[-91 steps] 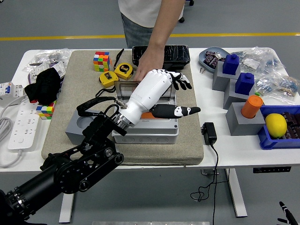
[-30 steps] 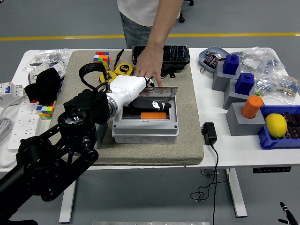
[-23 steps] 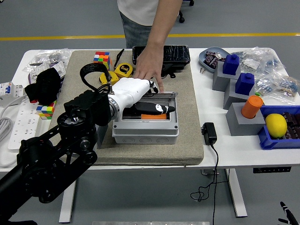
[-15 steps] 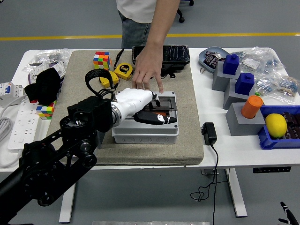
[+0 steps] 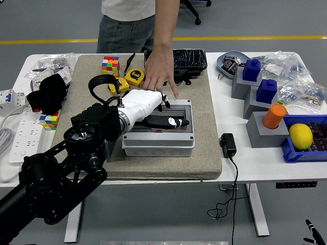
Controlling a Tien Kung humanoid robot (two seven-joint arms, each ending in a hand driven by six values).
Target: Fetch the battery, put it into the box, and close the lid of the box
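Lid-closing step, by the look of it. Left hand (image 5: 153,109) lies flat across the top of the grey junction box (image 5: 158,133), white palm down on the clear hinged lid (image 5: 179,115), black fingers (image 5: 171,122) stretched out along it, gripping nothing. Lid reads as down or nearly down; can't tell if it's latched. Battery not visible: judging it's inside the box under the hand, but can't confirm through the lid.

Person at the far side has a hand (image 5: 159,71) reaching down with fingertips at the box's back edge, just beside the robot's fingers, possibly steadying it.

Right hand mostly out of view, only its fingertips showing at the bottom-right corner.

Next move, my read: press down evenly near the lid's front edge until it seats, then lift the hand straight off without dragging the box across the tan mat (image 5: 204,148).
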